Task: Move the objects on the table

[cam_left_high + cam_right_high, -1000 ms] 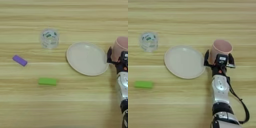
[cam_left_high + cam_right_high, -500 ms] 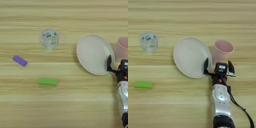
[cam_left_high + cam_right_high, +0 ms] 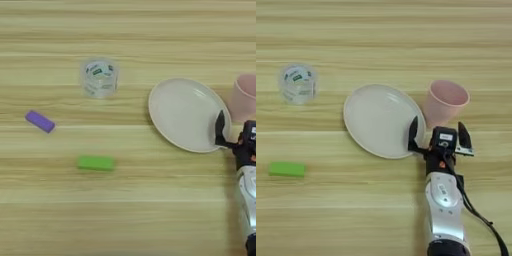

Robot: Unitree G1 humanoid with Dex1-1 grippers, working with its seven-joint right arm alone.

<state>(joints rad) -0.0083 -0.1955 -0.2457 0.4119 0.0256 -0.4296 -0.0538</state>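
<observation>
While my pincer [image 3: 438, 136] hangs released at lower right of the frame, its left finger overlaps the right rim of the cream plate [image 3: 378, 120] and its right finger stands just below the pink cup [image 3: 444, 103]. Cup and plate sit side by side. On the tabletop [image 3: 150, 30], the clear roll [image 3: 99, 77] lies upper left, the purple block [image 3: 40, 121] far left, the green block [image 3: 95, 163] below. Bare wood stretches along the top and bottom.

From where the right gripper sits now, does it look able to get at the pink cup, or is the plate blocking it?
Probably yes. The pink cup stands upright just beyond the open right gripper, with bare table between them. The plate lies to the cup's left, under the left finger, not across the straight path ahead.
</observation>
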